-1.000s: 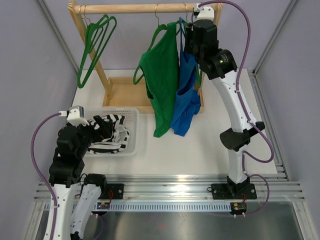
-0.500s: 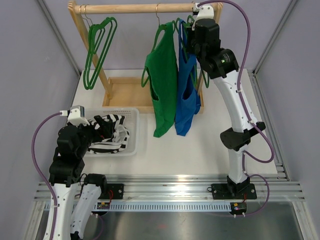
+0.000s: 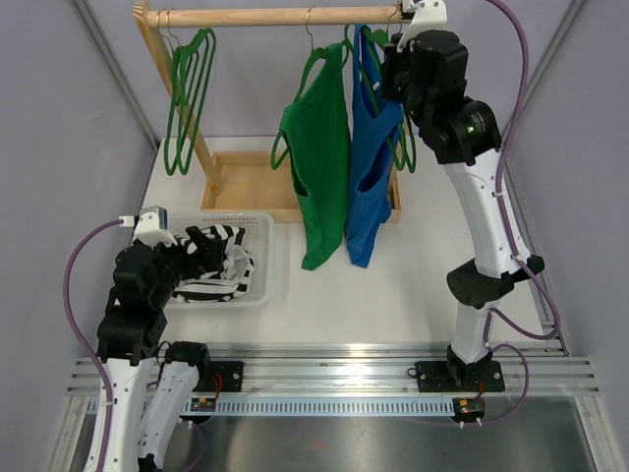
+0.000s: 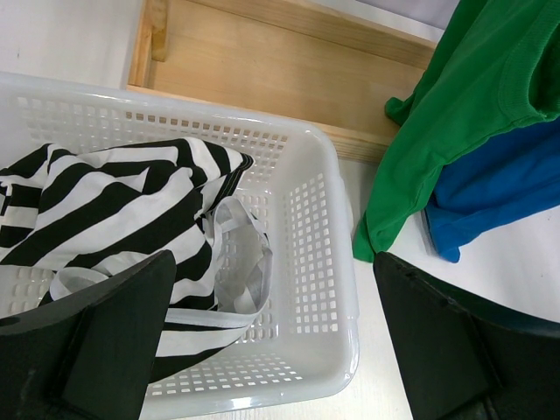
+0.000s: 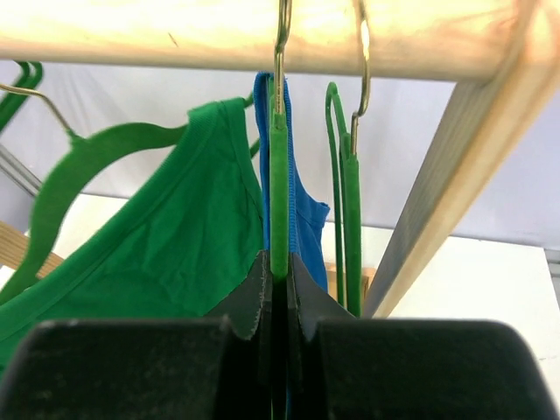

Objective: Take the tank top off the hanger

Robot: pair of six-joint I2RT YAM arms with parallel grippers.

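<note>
1. Right arm. I see the right gripper [image 5: 278, 280] raised to the wooden rail [image 3: 285, 16] at the far end of the table [image 3: 423, 285]. In the right wrist view its jaws are clenched on the neck of a green hanger [image 5: 278, 175], just below the metal hook that sits over the rail. No gap shows between the fingers [image 5: 249, 293] and the hanger.

2. Task item. The blue tank top [image 3: 369, 157] hangs on that gripped hanger. Its straps are over the hanger's shoulders and its hem drops toward the table without reaching it. It has not been taken off.

3. Adjacent items. A green tank top [image 3: 319, 147] hangs on its own hanger just to the left, touching the blue one along its side. To the right of the gripped hanger, bare green hangers [image 5: 348, 219] hang close to the rack's upright post [image 5: 455, 192]. More empty hangers [image 3: 187, 98] hang at the left end of the rail, well apart from the garments.

4. Left arm. I see the left gripper [image 4: 280, 341] held low over a white basket [image 4: 324, 262] at the near left of the table. Its jaws are fully released and nothing is between them. A black-and-white striped garment [image 4: 114, 201] lies crumpled inside the basket.

5. Rack base. The wooden tray [image 3: 251, 182] of the rack lies beyond the basket, below the hanging garments.
</note>
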